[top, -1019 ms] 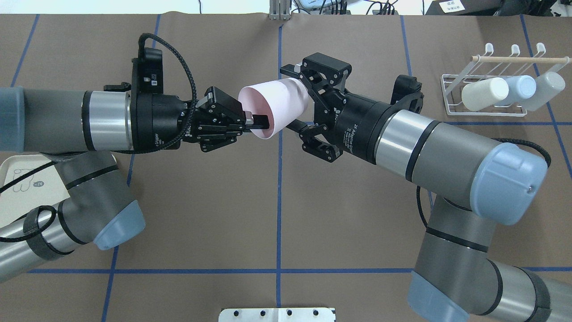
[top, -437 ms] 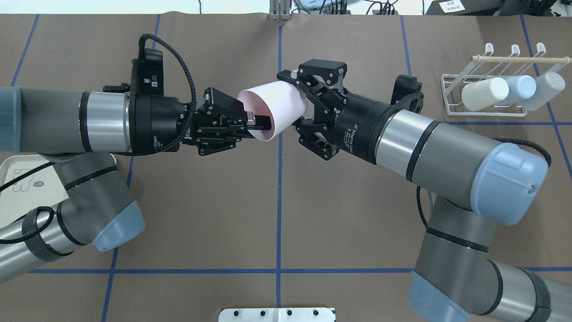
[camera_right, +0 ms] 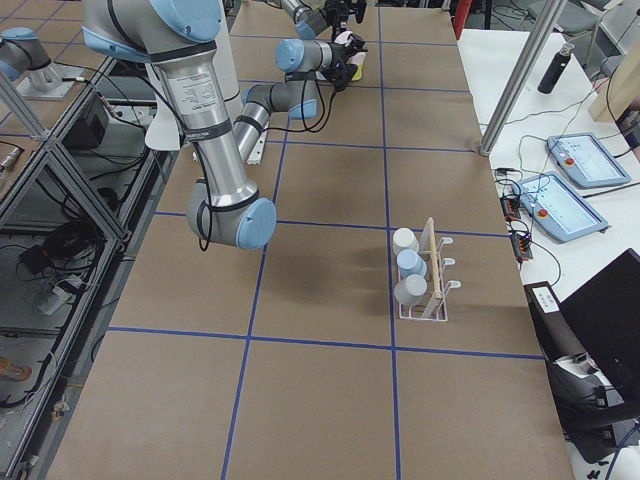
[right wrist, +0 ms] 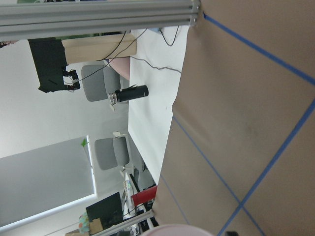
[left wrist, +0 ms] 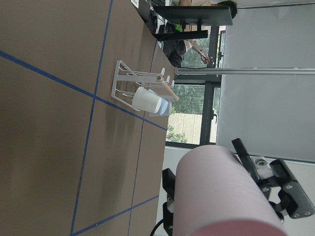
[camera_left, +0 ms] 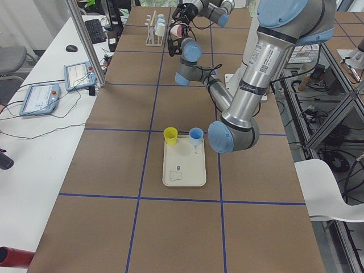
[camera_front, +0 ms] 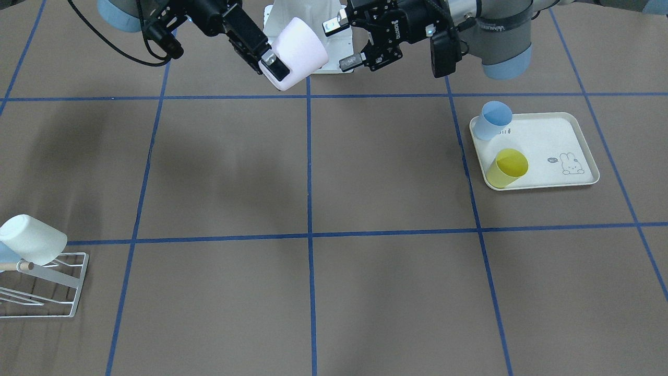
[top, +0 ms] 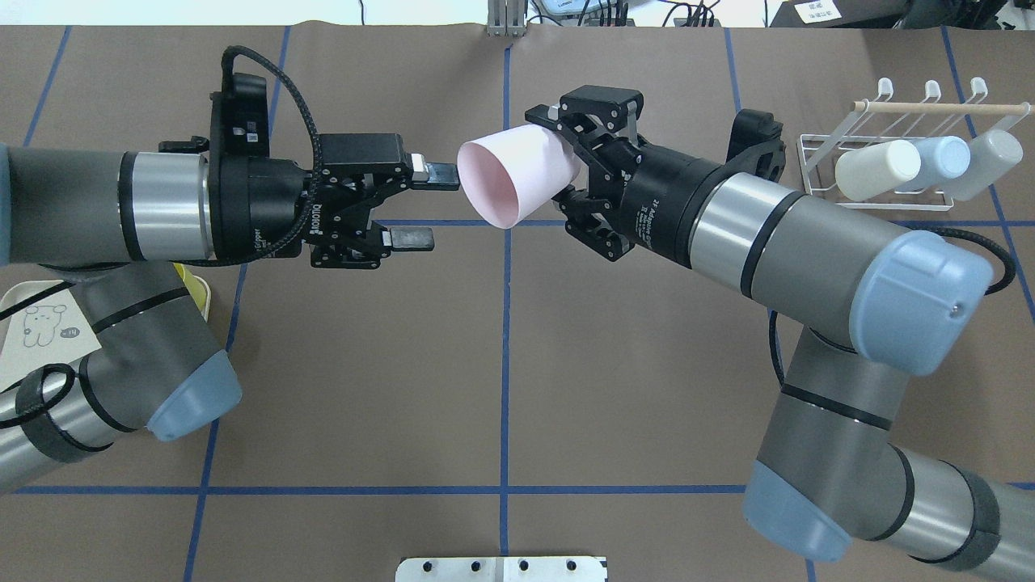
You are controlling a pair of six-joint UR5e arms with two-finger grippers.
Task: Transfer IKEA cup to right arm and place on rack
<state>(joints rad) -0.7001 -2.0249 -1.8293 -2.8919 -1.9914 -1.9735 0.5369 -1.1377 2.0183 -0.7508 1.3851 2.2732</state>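
The pink IKEA cup hangs on its side above the table's middle, mouth toward my left arm. My right gripper is shut on the cup's base end, one finger on each side. My left gripper is open just left of the cup's rim, its fingertips clear of the cup. In the front-facing view the cup sits apart from the left gripper. The white wire rack stands at the far right with three cups lying on its prongs.
A cream tray on my left side holds a blue cup and a yellow cup. The rack's cups are cream, light blue and pale grey. A white plate with holes lies at the near edge.
My right gripper shut on the cup's base. My left gripper opened, let go of the rim and drew back left. The cup shifted slightly right with the right arm.
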